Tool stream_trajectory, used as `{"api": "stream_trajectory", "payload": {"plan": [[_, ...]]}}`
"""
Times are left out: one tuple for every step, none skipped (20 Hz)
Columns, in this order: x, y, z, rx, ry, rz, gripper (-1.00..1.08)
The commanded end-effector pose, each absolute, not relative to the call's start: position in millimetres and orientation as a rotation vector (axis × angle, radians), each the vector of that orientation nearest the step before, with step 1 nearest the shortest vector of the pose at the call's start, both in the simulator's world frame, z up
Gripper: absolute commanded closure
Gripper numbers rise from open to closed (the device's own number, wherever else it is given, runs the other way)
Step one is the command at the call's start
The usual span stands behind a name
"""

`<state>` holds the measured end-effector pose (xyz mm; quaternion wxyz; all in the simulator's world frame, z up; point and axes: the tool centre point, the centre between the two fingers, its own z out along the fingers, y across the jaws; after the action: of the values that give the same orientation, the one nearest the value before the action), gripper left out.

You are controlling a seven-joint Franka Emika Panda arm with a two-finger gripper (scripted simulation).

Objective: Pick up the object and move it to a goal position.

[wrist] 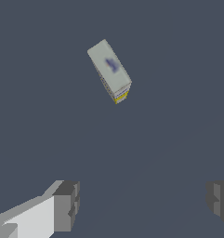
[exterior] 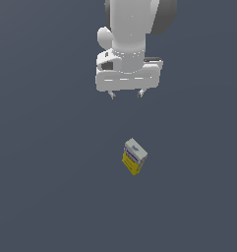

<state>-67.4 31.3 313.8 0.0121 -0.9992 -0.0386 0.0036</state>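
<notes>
— Inspector: State of the gripper (exterior: pixel 126 94)?

— Assistant: Fingers spread wide, nothing between them. In the exterior view two short fingertips (exterior: pixel 112 95) point down from the white hand, well apart from each other. The wrist view confirms it: one grey pad (wrist: pixel 66 206) at one side of the frame, the other at the opposite edge, bare floor in the gap.

— Inspector: The box (exterior: pixel 134 156)?

— Assistant: Standing on the dark grey floor (exterior: pixel 46 197), clear of the gripper and nearer the camera than it in the exterior view, slightly toward that view's right. Yellow lower part, pale grey-white top, a blue-purple band below the top. It sits turned at an angle, one corner toward the camera.

— Inspector: Wrist view?

— Assistant: The box (wrist: pixel 109 69) is seen from above, its pale top with a blurred purple mark, a sliver of yellow at one end. It lies ahead of the fingers, not between them.

— Inspector: Contact?

— Assistant: None. The gripper hangs above the floor, apart from the box.
</notes>
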Motion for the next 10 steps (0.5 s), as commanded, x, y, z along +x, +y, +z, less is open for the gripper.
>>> {"api": "stream_trajectory", "payload": {"plan": [[-63, 32, 311, -3.115, -0.148, 0.012, -0.92], [-60, 33, 310, -3.115, -0.164, 0.011, -0.92], [-57, 34, 309, -3.115, -0.182, 0.011, -0.92], [-54, 34, 307, -3.115, -0.202, 0.011, -0.92], [-50, 35, 305, -3.115, -0.225, 0.01, -0.92], [-45, 36, 303, -3.114, -0.25, 0.01, -0.92], [-41, 37, 300, -3.113, -0.277, 0.009, -0.92], [-36, 38, 297, -3.112, -0.307, 0.009, -0.92], [-31, 39, 294, -3.11, -0.339, 0.009, -0.92], [-25, 40, 291, -3.108, -0.373, 0.008, -0.92]]}}
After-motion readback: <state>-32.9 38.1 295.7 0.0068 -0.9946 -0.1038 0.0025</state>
